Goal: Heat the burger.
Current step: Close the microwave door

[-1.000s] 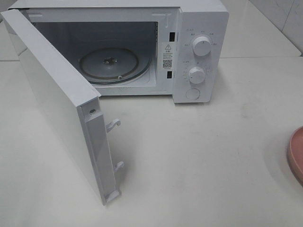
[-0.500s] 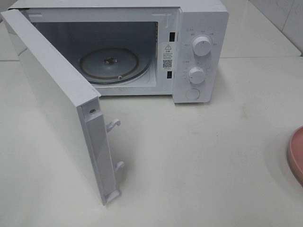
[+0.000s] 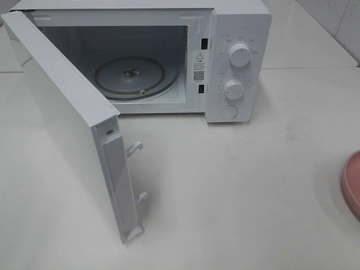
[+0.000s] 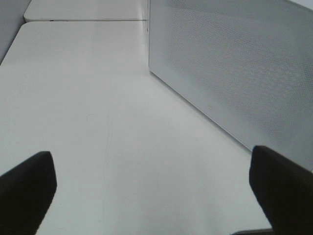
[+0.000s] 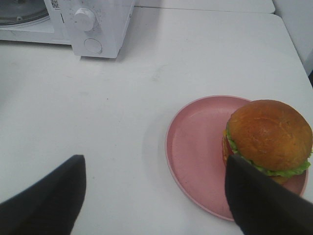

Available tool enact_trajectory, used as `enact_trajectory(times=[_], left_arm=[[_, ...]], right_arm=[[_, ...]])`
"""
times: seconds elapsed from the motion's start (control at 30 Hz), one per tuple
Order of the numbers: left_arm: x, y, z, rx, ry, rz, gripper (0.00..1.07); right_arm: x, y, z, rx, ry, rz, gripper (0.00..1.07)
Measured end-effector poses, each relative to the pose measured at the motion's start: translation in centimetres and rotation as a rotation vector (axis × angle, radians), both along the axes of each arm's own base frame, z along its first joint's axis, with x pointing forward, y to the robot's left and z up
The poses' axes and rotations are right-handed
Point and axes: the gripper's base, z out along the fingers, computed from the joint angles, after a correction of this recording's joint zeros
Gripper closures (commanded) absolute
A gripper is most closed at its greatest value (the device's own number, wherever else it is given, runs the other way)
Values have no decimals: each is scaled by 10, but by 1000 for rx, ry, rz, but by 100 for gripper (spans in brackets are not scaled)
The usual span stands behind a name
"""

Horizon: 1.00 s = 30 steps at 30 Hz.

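Observation:
The burger, with a glossy brown bun and green lettuce, sits on the right side of a pink plate in the right wrist view. My right gripper is open and empty, hovering just short of the plate, with the burger in front of one finger. My left gripper is open and empty above bare table beside the microwave door. In the exterior view only the plate's edge shows at the right border; the burger and both grippers are out of that view.
A white microwave stands at the back with its door swung wide open toward the front left. Its glass turntable is bare. Two dials and a button are on its right panel. The microwave also shows in the right wrist view.

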Motion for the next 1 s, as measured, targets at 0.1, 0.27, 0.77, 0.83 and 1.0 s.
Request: enact_trajectory(times=[0.1, 0.27, 0.77, 0.83, 1.0], left_arm=[[0, 0, 0, 0, 0, 0, 7], [0, 0, 0, 0, 0, 0, 7], [0, 0, 0, 0, 0, 0, 7], [0, 0, 0, -2, 0, 1, 7], [0, 0, 0, -6, 1, 3, 7]], right_arm=[[0, 0, 0, 0, 0, 0, 32], [0, 0, 0, 0, 0, 0, 32], [0, 0, 0, 1, 0, 1, 32], [0, 0, 0, 1, 0, 1, 32], [0, 0, 0, 1, 0, 1, 32]])
